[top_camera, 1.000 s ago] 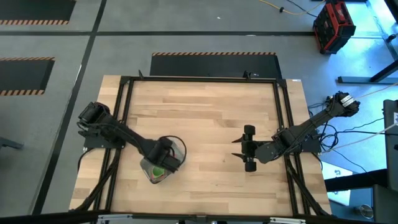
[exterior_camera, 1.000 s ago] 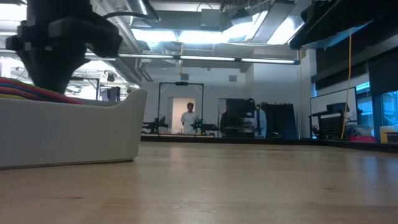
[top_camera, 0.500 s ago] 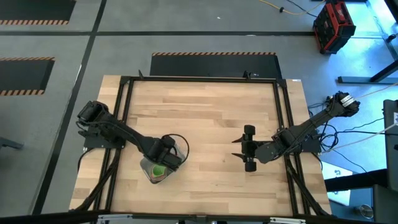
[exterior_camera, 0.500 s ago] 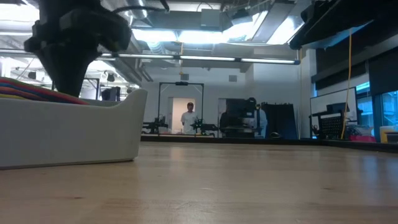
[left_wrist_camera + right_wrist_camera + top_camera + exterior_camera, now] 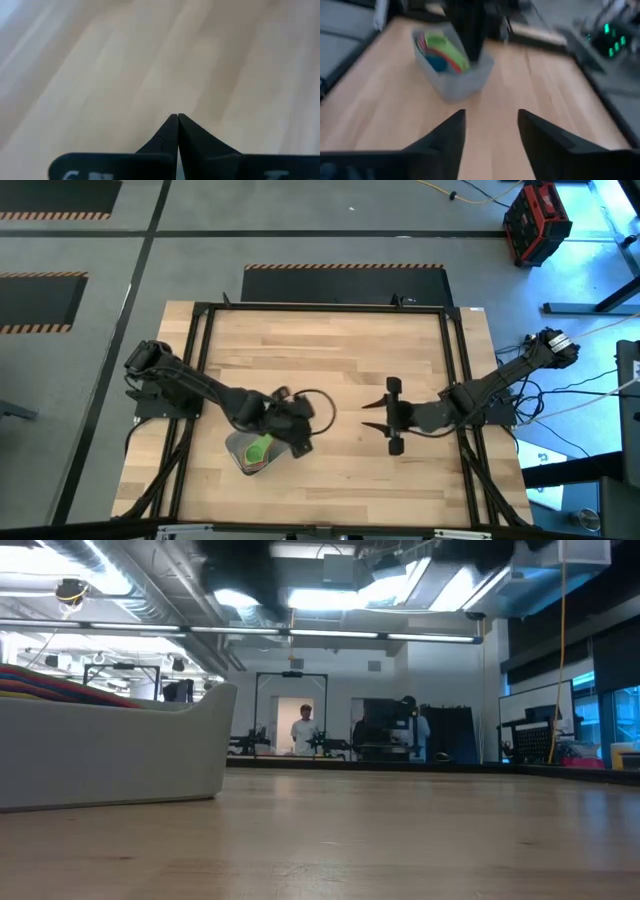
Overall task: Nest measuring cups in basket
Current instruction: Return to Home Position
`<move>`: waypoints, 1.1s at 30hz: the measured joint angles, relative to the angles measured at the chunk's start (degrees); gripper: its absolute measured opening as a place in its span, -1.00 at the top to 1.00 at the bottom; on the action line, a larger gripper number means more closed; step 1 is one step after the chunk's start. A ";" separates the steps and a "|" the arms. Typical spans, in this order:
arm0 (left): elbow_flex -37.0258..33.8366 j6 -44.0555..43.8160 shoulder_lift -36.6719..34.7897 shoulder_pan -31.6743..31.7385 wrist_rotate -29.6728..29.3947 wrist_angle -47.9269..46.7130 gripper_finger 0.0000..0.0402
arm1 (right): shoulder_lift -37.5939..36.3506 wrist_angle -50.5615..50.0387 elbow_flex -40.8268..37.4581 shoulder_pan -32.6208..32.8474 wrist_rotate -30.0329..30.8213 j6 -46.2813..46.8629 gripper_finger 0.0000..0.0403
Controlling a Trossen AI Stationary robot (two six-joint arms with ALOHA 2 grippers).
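The pale grey-blue basket [image 5: 240,452] sits near the table's near-left part, and the nested measuring cups [image 5: 258,449] lie in it with the green one on top. In the right wrist view the basket [image 5: 457,80] holds green, red and blue cups [image 5: 440,50]. In the low view their coloured handles [image 5: 45,687] stick out over the basket's rim [image 5: 120,750]. My left gripper [image 5: 300,436] is shut, just right of the basket, over bare wood [image 5: 177,117]. My right gripper [image 5: 388,416] is open, mid-table on the right, facing the basket [image 5: 491,120].
The wooden table top [image 5: 330,360] is bare from the basket to the far edge and between the two grippers. A black metal frame [image 5: 320,307] runs around the table. People stand far off in the room [image 5: 305,730] behind the table.
My left gripper has moved from above the basket toward the table's right and risen, leaving the low view's left part. The green cup in the basket now shows uncovered from above. My right gripper has shifted slightly toward the table's left.
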 joint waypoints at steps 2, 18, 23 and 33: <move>0.01 8.78 0.03 1.43 0.46 7.91 0.99 | 0.00 4.54 0.00 -0.32 -1.02 -4.22 0.16; -0.08 51.15 -10.83 16.20 10.01 30.72 1.00 | -6.52 -10.77 15.62 -0.77 -5.42 -15.19 0.87; -0.07 57.40 -19.81 20.49 11.77 27.33 0.99 | -14.58 -15.30 16.61 -0.75 -6.18 -15.05 0.88; -0.10 59.15 -37.92 24.70 11.59 8.44 0.99 | -31.78 -25.95 15.23 -0.77 -9.90 -14.96 0.88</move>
